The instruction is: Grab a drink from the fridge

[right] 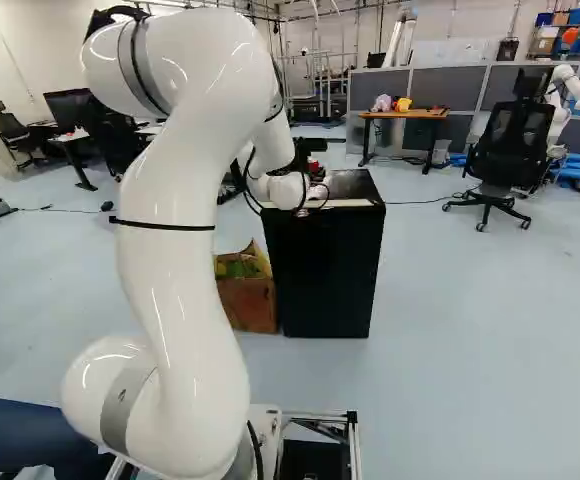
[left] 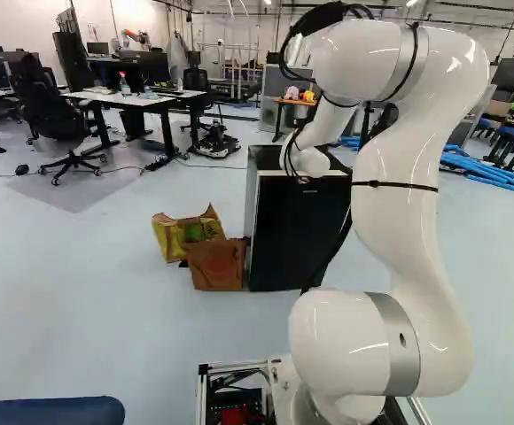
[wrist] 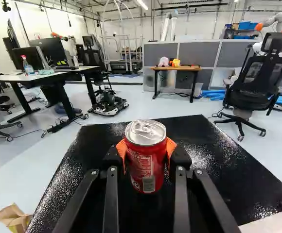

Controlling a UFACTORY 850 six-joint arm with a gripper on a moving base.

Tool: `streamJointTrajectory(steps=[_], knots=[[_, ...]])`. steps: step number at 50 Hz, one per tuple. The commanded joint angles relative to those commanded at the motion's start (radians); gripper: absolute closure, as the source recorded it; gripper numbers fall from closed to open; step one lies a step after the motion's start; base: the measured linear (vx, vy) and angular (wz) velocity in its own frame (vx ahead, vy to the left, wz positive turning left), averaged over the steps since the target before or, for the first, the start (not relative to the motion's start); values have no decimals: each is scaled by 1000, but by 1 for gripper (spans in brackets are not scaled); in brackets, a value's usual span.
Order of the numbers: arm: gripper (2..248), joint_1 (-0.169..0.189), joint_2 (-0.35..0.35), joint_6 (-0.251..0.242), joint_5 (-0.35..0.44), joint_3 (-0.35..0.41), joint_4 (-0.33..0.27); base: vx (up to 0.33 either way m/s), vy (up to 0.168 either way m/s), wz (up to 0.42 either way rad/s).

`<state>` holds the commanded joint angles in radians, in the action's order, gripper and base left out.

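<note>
Just beyond the arm's wrist, my gripper (right: 315, 172) shows only in part in the right base view, at the height of the fridge top. The black fridge (left: 297, 232) stands ahead of the arm, with its door side flat and closed; its speckled top (wrist: 199, 145) fills much of the wrist view. There, a red drink can (wrist: 145, 160) is upright between the orange pads of my gripper (wrist: 146, 155), which is shut on it from both sides. Whether the can's bottom touches the fridge top cannot be told.
Brown and yellow paper bags (left: 214, 257) stand on the floor against the fridge's side. Farther off are a white desk (left: 133, 99), a small wooden table (right: 402, 115) and an office chair (right: 510, 150). Another robot (right: 570, 90) stands behind that chair. A dark blue object (left: 49, 411) is near the base.
</note>
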<state>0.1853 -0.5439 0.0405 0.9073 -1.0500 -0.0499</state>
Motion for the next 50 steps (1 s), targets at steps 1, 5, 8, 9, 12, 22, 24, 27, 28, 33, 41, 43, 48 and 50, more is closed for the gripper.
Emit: streamJointTrajectory(steps=[1, 5, 8, 9, 12, 22, 24, 27, 28, 33, 41, 43, 48, 50], knots=[[151, 0, 0, 0, 0, 0, 0, 0, 0, 0], [151, 0, 0, 0, 0, 0, 0, 0, 0, 0], [151, 0, 0, 0, 0, 0, 0, 0, 0, 0], [151, 0, 0, 0, 0, 0, 0, 0, 0, 0], [151, 0, 2, 0, 0, 2, 0, 0, 0, 0], [151, -3, 12, -1, 0, 14, 1, 0, 0, 0], [151, -3, 15, -1, -1, 17, 1, 0, 0, 0], [151, -5, 21, -1, -1, 24, 1, 0, 0, 0], [151, -5, 23, -1, -1, 27, 1, 0, 0, 0], [151, -8, 34, -2, -1, 40, 2, 0, 0, 0], [151, -13, 58, -3, -2, 68, 4, 0, 0, 0], [151, -15, 65, -3, -3, 76, 4, 0, 0, 0], [151, -19, 84, -4, -4, 98, 5, 0, 0, 0], [151, -21, 92, -5, -4, 107, 6, 0, 0, 0]])
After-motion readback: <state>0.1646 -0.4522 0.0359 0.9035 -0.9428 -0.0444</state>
